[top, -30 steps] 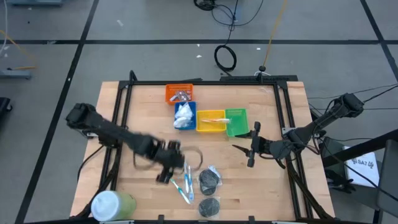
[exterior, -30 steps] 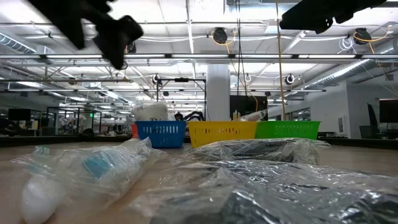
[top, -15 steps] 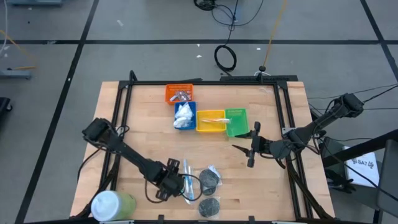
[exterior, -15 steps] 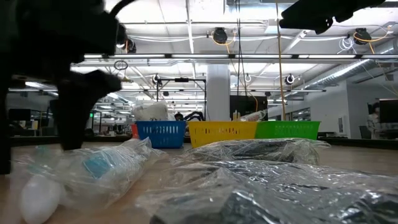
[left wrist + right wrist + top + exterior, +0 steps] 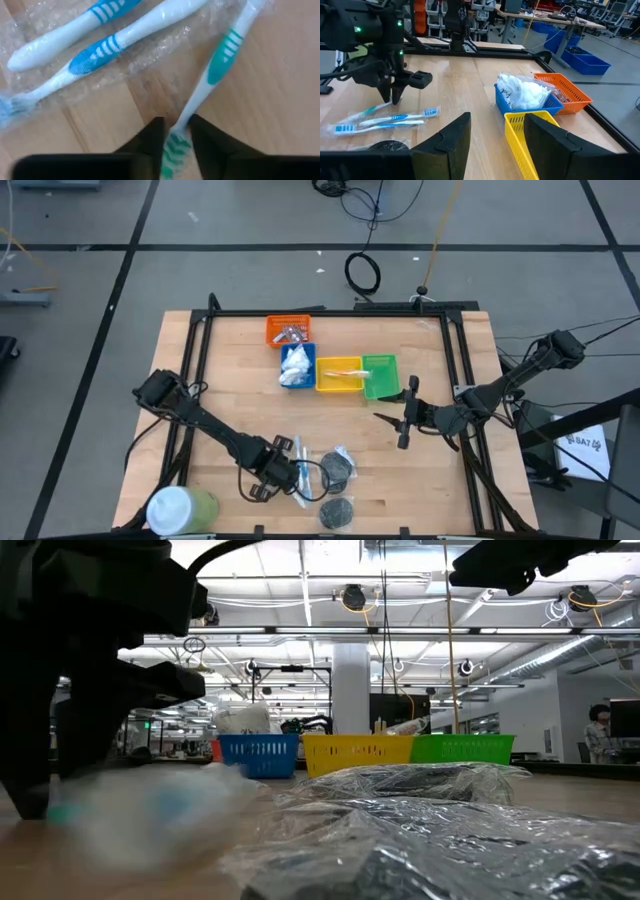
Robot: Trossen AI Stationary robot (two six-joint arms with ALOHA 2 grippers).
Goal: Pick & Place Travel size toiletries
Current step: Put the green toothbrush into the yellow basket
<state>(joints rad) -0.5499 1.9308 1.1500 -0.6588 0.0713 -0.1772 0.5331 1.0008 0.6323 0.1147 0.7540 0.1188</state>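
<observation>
The left gripper [image 5: 175,137] is pressing down at the near edge of the wooden table [image 5: 240,395], its two dark fingers [image 5: 150,137] closing on the bristle head of a green-and-white toothbrush [image 5: 220,62], which is lying flat on the wood. Just beside it, two blue-and-white toothbrushes [image 5: 95,52] are resting in a clear wrapper. In the overhead view the left arm is reaching diagonally across the table to this cluster [image 5: 297,475], with two dark round discs [image 5: 337,470] sitting in plastic just to its right. The right gripper [image 5: 403,417] is hovering well apart on the table's right side, its fingers [image 5: 445,140] standing apart and holding nothing. Behind them, a row of orange [image 5: 287,325], blue [image 5: 298,362], yellow [image 5: 339,385] and green [image 5: 379,387] trays is lining the table's middle, the blue one holding white packets [image 5: 522,94]. A large green cylinder [image 5: 183,508] is standing at the near left corner.
</observation>
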